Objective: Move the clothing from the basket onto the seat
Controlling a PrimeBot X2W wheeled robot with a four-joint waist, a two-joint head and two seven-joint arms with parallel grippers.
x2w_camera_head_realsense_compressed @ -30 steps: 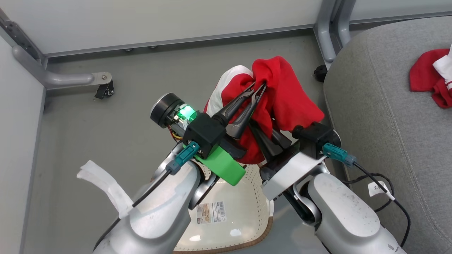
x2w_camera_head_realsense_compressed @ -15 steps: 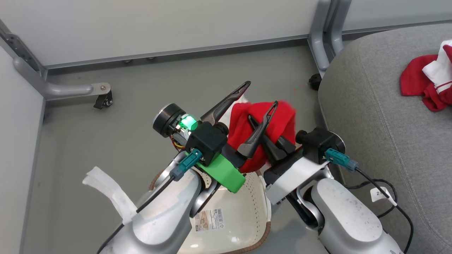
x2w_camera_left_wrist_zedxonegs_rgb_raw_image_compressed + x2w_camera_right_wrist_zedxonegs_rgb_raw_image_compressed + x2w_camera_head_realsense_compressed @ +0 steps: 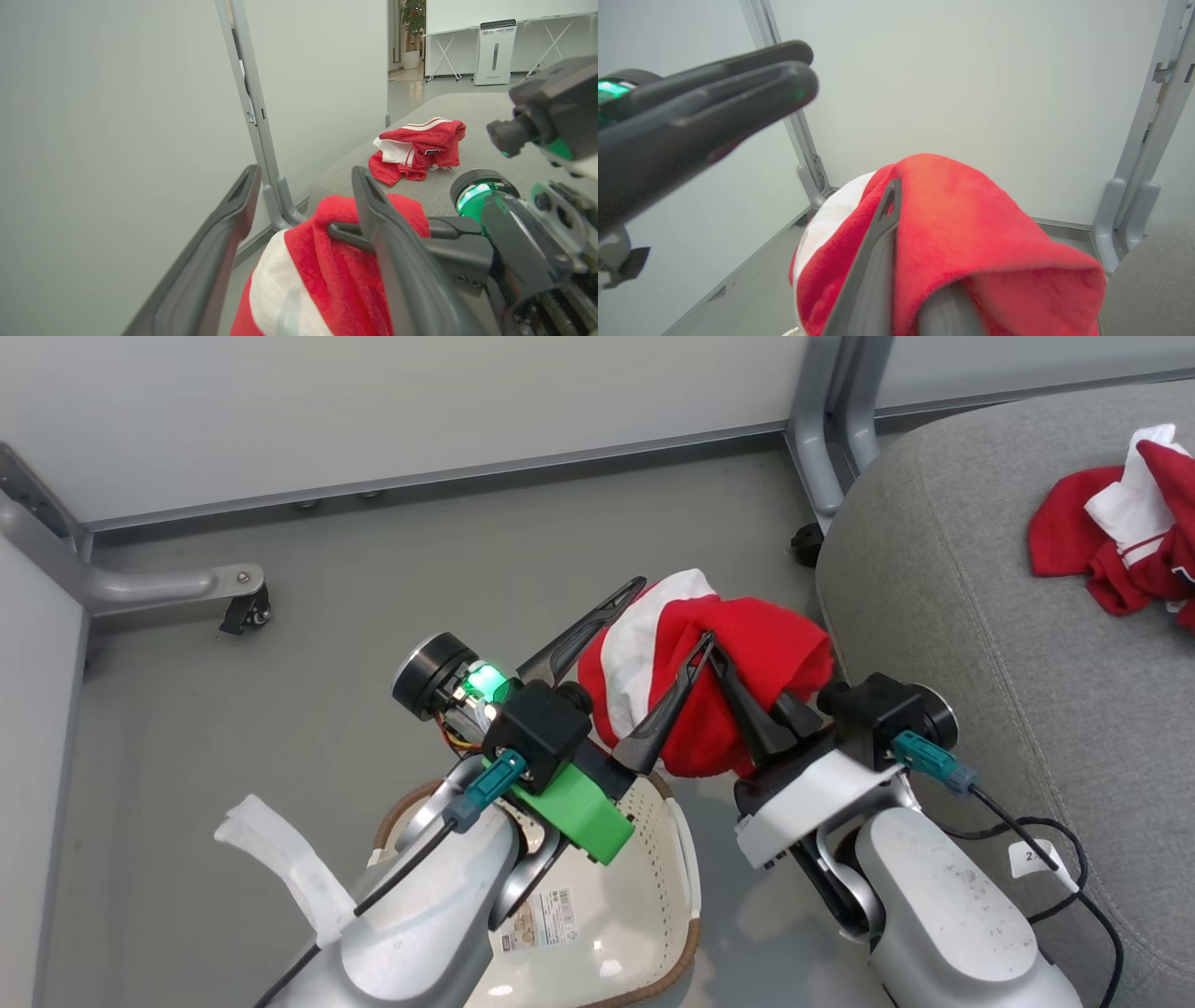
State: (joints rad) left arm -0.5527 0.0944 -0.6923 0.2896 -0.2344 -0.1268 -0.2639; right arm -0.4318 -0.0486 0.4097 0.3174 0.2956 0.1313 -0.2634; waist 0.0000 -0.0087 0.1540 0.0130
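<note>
A red garment with a white panel [image 3: 719,700] hangs above the floor, just left of the grey seat [image 3: 980,644]. My right gripper [image 3: 724,665] is shut on it; in the right wrist view the fabric [image 3: 971,224] drapes over one finger and leaves the other finger [image 3: 878,261] bare. My left gripper [image 3: 670,614] stands open, its fingers [image 3: 224,233] straddling the top of the garment [image 3: 327,280] without pinching it. A second red and white garment [image 3: 1111,555] lies crumpled on the seat [image 3: 490,112]. The cream basket [image 3: 644,868] sits on the floor under my forearms.
Grey metal frame legs [image 3: 826,476] stand by the seat's corner, and another leg with a castor [image 3: 245,611] lies at the left. White partition walls close in the back and left. A black cable [image 3: 1074,859] trails on the seat beside my right arm.
My left gripper opened and let go of the garment, which sagged lower and now hangs from the right gripper alone. The camera has swung right, so the seat sits further left.
</note>
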